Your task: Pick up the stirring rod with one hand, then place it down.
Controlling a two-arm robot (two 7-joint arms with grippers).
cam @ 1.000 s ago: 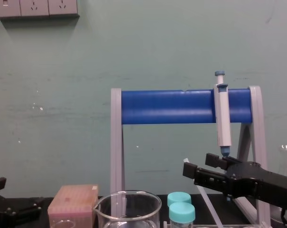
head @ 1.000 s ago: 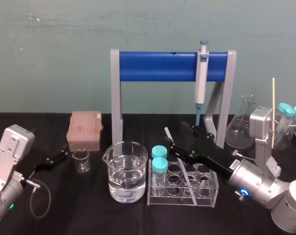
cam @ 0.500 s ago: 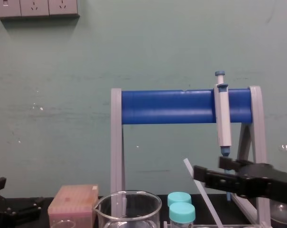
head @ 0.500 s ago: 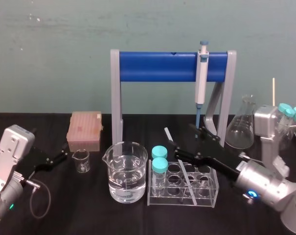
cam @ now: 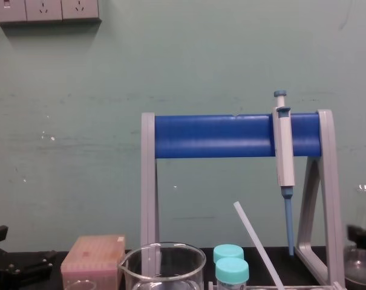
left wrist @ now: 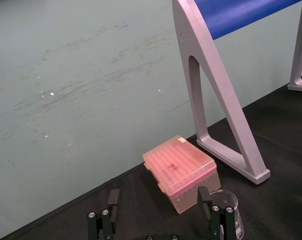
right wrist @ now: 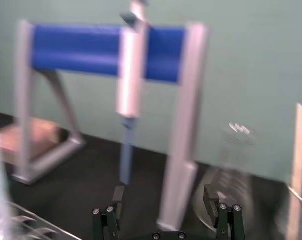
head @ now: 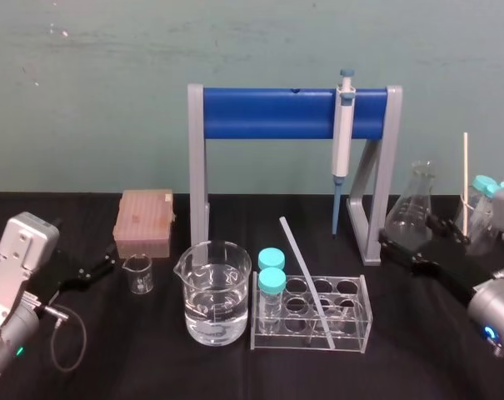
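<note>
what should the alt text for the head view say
A glass stirring rod leans tilted in a clear test tube rack, free of both grippers. The open right gripper sits off to its right by a conical flask; the left gripper rests near a small beaker.

The head camera looks forward and down over the tabletop (head: 135,354); the chest camera sits lower, looking level across it. Both share the blue stand (head: 268,114), which each wrist camera sees from nearer.

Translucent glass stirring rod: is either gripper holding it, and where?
Unheld: the rod leans in the clear plastic rack; right gripper and left gripper both open, empty.
</note>
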